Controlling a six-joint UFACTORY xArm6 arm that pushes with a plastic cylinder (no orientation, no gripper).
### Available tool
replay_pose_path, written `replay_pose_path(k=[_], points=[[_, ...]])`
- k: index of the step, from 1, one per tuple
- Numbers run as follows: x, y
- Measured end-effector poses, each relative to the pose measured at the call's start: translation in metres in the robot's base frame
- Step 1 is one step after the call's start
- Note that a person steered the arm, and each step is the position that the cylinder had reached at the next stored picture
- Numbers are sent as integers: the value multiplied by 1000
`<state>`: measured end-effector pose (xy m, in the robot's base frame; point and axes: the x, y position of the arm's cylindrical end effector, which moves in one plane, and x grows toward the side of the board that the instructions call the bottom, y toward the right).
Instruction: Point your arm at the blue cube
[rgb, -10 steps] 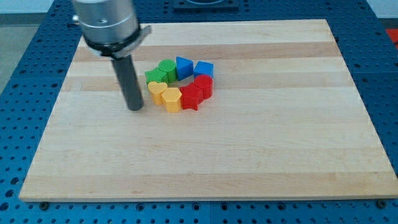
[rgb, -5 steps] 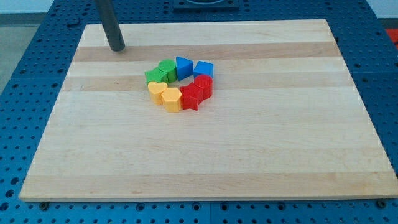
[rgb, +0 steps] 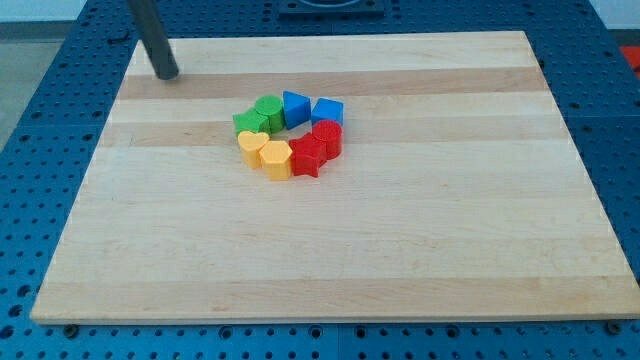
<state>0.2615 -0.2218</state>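
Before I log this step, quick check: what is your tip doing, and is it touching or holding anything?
My tip: no gripper, holds nothing; it touches no block and sits near the board's top-left corner, far to the view's left of the blue cube.

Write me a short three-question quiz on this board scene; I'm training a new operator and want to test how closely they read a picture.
1. True or false: my tip is touching the blue cube.
2. Multiple choice: the blocks lie (A) scattered across the wooden board, (B) bunched in a ring-like cluster, (C) in one straight row.
3. Which colour sits directly toward the view's bottom from the blue cube?

Key
1. False: my tip stands near the board's top-left corner in the view, well apart from every block.
2. B: green blocks, a second blue block, red blocks and yellow blocks crowd together.
3. Red.
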Motion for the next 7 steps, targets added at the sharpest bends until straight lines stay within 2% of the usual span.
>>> replay_pose_path(k=[2,3,4,7], points=[[-20,124],[-15,216],[10,281],[90,286]])
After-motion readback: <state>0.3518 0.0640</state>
